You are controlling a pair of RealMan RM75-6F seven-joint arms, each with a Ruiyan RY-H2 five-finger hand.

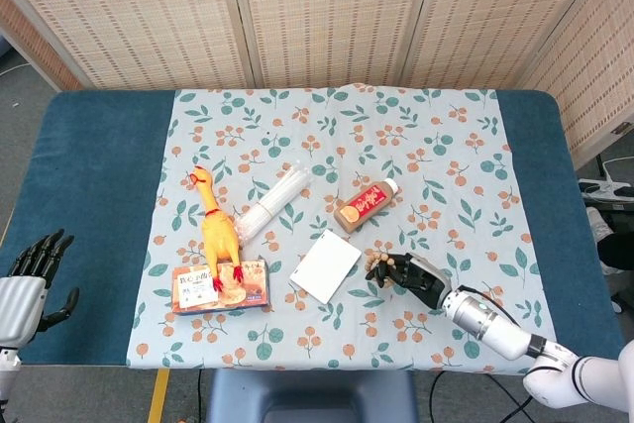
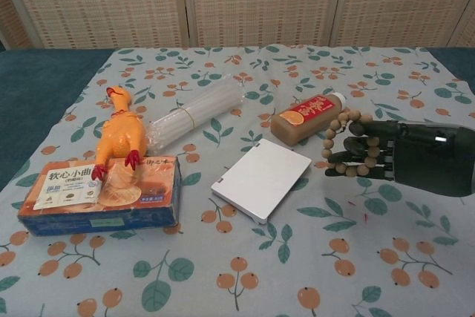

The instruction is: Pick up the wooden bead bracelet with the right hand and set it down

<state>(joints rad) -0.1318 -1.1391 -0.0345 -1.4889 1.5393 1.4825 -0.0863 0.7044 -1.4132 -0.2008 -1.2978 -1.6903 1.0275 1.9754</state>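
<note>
The wooden bead bracelet (image 2: pixel 339 143) is a loop of light tan beads hanging around the fingers of my dark right hand (image 2: pixel 404 155), well above the floral cloth and right of the white card. In the head view the same bracelet (image 1: pixel 379 266) shows at the tip of the right hand (image 1: pixel 413 273), near the table's front. The fingers curl through the loop and hold it; the thumb lies folded against them. My left hand (image 1: pixel 32 277) hovers at the table's front left corner, fingers apart, holding nothing.
A white card (image 2: pixel 261 180) lies just left of the bracelet. An orange-labelled bottle (image 2: pixel 308 116) lies behind it. Further left are a wrapped bundle of straws (image 2: pixel 194 113), a yellow rubber chicken (image 2: pixel 119 139) and an orange box (image 2: pixel 100 194).
</note>
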